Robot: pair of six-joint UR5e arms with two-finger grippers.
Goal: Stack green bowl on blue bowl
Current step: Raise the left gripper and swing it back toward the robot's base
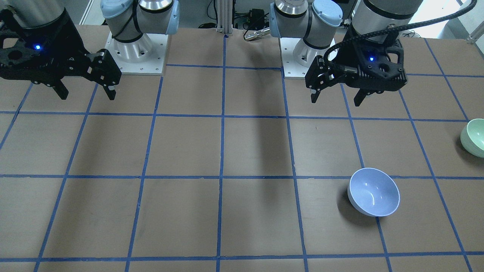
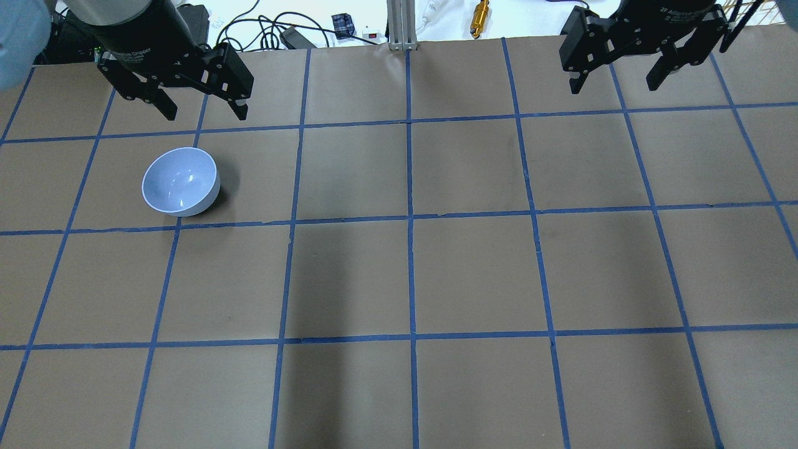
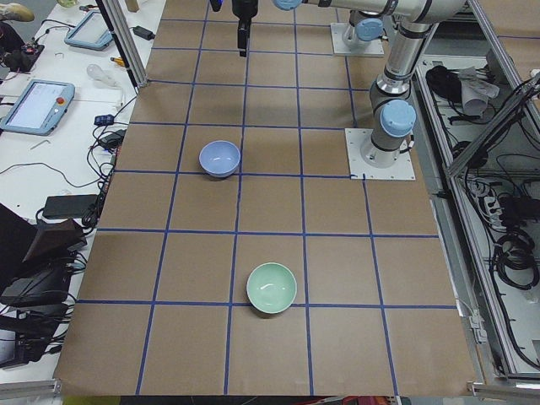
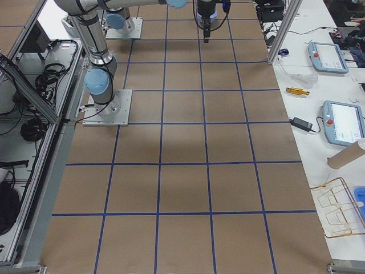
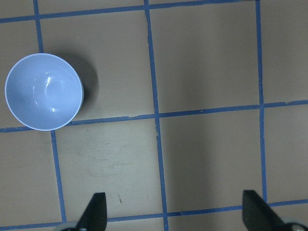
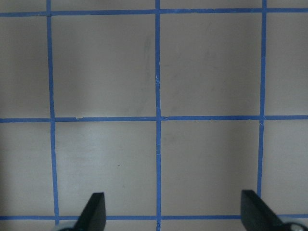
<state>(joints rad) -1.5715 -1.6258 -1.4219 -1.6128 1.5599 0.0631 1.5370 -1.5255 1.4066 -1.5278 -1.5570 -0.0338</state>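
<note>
The blue bowl (image 1: 373, 196) stands upright and empty on the table on my left side; it also shows in the overhead view (image 2: 181, 181), the exterior left view (image 3: 219, 158) and the left wrist view (image 5: 44, 91). The green bowl (image 1: 474, 136) stands upright and empty nearer the table's left end (image 3: 271, 288), apart from the blue bowl and out of the overhead view. My left gripper (image 1: 335, 101) (image 2: 206, 115) (image 5: 175, 216) hovers open and empty above the table, beside the blue bowl. My right gripper (image 1: 88, 96) (image 2: 612, 88) (image 6: 173, 216) hovers open and empty over bare table on the right.
The table (image 2: 411, 274) is covered in brown paper with a blue tape grid. The two arm bases (image 1: 136, 53) (image 1: 306, 56) stand on white plates at the robot's edge. An aluminium post (image 2: 399, 25) and cables lie past the far edge. Tablets (image 3: 38, 105) lie beside the table.
</note>
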